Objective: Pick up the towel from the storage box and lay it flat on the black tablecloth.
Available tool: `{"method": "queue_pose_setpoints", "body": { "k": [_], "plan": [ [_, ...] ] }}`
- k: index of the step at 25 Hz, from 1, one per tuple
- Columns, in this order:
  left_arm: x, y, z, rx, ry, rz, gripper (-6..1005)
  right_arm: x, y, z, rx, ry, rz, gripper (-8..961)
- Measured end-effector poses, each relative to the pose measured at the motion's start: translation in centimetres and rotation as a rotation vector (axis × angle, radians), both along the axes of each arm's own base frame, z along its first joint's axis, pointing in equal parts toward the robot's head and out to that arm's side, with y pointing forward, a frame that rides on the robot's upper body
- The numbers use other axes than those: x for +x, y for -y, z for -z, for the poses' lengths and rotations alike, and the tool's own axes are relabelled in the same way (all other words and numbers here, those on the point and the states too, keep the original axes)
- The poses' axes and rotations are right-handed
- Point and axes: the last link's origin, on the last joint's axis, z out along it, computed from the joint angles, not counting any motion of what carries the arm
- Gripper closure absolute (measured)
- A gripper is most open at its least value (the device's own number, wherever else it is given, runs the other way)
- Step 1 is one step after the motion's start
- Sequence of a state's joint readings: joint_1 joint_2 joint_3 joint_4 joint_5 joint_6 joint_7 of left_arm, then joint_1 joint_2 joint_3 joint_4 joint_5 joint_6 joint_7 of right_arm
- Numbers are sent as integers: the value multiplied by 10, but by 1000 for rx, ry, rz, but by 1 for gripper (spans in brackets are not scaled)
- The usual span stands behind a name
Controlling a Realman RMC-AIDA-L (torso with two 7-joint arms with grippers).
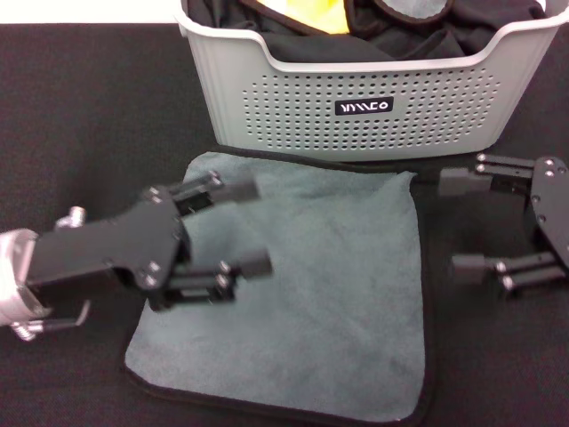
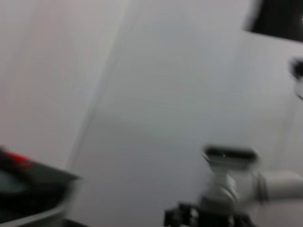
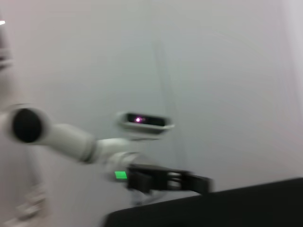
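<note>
Towel (image 1: 302, 294): near edge close to frame bottom, left part hidden under left gripper (image 1: 233, 227). Storage box (image 1: 364, 107): top cut off, contents partly seen, dark cloth with yellow patch. Right gripper (image 1: 460, 222): body cut by frame edge. Both wrist views blurred; other arm, pale wall, storage box, black table edge discernible.

Even, soft light; head view sharp, both wrist views heavily motion-blurred.

Towel (image 1: 311, 294): grey side up, black edging, spread flat on black tablecloth (image 1: 80, 116), just before storage box (image 1: 373, 107). Box: light grey, perforated, upright, holding dark and yellow fabric.
</note>
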State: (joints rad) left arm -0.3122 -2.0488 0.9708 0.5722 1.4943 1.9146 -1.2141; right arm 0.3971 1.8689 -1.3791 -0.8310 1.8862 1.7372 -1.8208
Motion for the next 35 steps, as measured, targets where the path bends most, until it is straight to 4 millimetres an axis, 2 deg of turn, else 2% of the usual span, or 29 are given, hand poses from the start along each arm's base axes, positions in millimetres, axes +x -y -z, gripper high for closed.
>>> {"method": "queue_pose_setpoints", "body": {
  "k": [4, 10, 21, 35],
  "plan": [
    [10, 0, 6, -16, -20, 65, 117, -17, 4, -3, -23, 46, -63, 66],
    [25, -3, 12, -50, -21, 135, 118, -21, 0, 4, 6, 77, -56, 67],
    [28, -7, 9, -57, -19, 142, 117, -27, -3, 10, 4, 88, -77, 76],
    [30, -7, 11, -55, -13, 146, 118, -25, -5, 16, 2, 84, -46, 114]
  ]
}}
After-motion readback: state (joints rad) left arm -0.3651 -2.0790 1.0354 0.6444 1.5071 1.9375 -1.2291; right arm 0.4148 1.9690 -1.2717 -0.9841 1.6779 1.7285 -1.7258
